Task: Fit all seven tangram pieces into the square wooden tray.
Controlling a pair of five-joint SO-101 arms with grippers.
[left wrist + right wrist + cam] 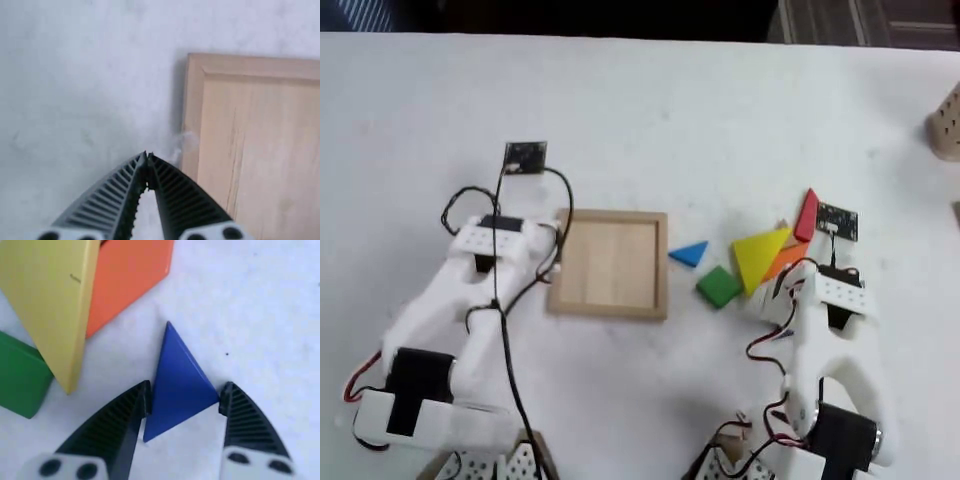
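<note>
Tray (610, 215) sits beside closed left hand (147, 157); right hand (186, 390), spread, straddles blue triangle (176, 371) near yellow piece (50, 305).

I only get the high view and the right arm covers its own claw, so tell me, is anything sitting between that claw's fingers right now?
Observer: Yes. The right wrist view shows the right claw open, with a dark blue triangle lying flat on the table between its fingers, just beside the orange piece.
Operator: Okay, and what about the other arm's?
Observer: The left claw is shut with nothing in it. Its tips are over bare table, just outside the wooden tray.
</note>
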